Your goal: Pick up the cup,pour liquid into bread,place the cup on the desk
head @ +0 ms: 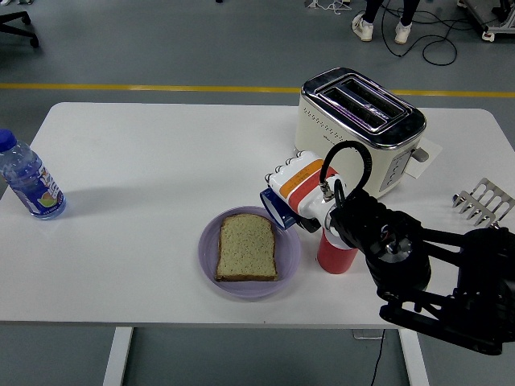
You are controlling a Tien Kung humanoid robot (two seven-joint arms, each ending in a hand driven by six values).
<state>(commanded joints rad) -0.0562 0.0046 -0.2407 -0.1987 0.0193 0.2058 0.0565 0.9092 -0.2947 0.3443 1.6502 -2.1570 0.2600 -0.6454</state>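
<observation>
Head view: your right robot hand [291, 195] clasps the blue cup [276, 207], tipped at the bread's [247, 248] 2 o'clock.
Handling: rigid, light, probably slick; grip its wall.
Bench [145, 177]: red cup [334, 251] beside.

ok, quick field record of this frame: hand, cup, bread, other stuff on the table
right hand: shut on blue cup, tipped sideways
blue cup: mouth faces left, above the plate's right rim
bread: one slice, flat on purple plate
red cup: upright, right of plate
toaster: behind the hand
bottle: upright, far left edge
metal rack: far right
left hand: not in view
</observation>
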